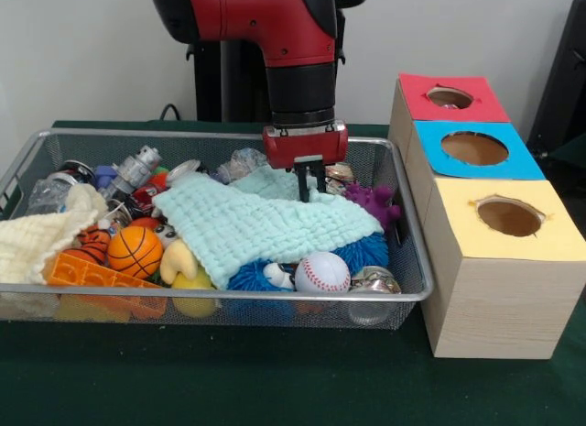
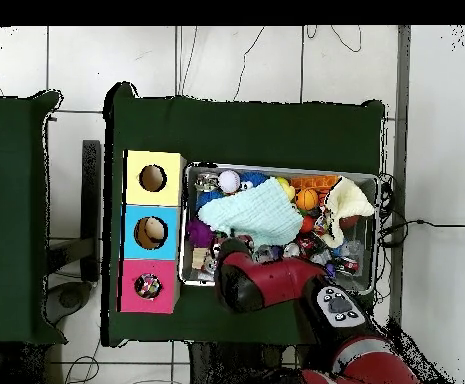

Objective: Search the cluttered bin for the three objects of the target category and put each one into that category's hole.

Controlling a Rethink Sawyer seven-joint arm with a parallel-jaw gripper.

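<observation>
The claw is seen narrow, tips down on the far edge of the mint cloth in the wire bin. The cloth could easily get snagged and dragged, with the baseball and basketball knocked aside.

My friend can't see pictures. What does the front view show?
A red robot gripper reaches down onto a mint green cloth in a wire bin full of toys. Beside it stands a wooden box with red, blue and yellow holes.
</observation>
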